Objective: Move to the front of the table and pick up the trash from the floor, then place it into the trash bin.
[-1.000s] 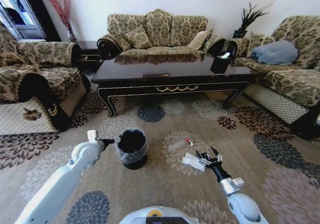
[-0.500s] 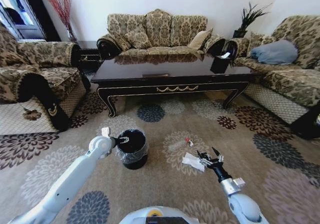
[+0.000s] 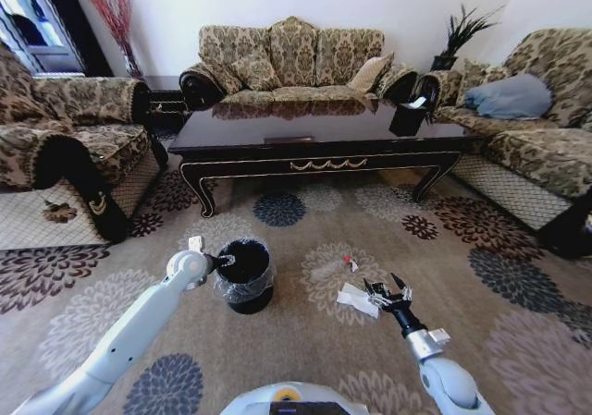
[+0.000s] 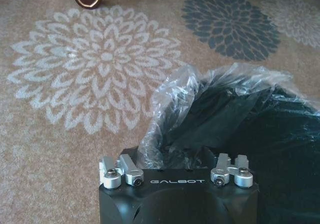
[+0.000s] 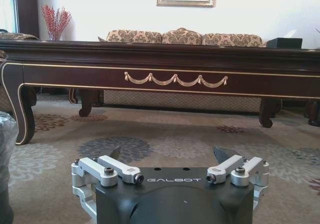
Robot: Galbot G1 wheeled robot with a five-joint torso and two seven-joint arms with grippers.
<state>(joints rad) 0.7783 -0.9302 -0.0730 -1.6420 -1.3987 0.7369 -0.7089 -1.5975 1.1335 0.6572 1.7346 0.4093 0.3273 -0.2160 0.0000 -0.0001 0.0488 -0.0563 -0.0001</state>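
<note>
The black trash bin (image 3: 246, 272), lined with a clear bag, stands on the patterned floor (image 3: 518, 341) in front of the dark table (image 3: 305, 124). My left gripper (image 3: 225, 261) hovers at the bin's left rim, and the left wrist view shows the bag and dark inside of the bin (image 4: 235, 119) just beyond it. Trash lies to the right of the bin: a clear bottle (image 3: 330, 269) with a red cap and a crumpled white paper (image 3: 355, 299). My right gripper (image 3: 388, 293) is open, low over the carpet at the paper's right edge. In the right wrist view this gripper (image 5: 170, 156) holds nothing and faces the table (image 5: 175, 79).
Patterned sofas stand on the left (image 3: 65, 147), at the back (image 3: 291, 59) and on the right (image 3: 536, 138). A black tissue box (image 3: 407, 117) sits on the table's right end. Open carpet lies between the table and me.
My left gripper has swung right, from beside the bin to its left rim, and has hardly moved in the last half second. The right gripper has stayed by the paper.
</note>
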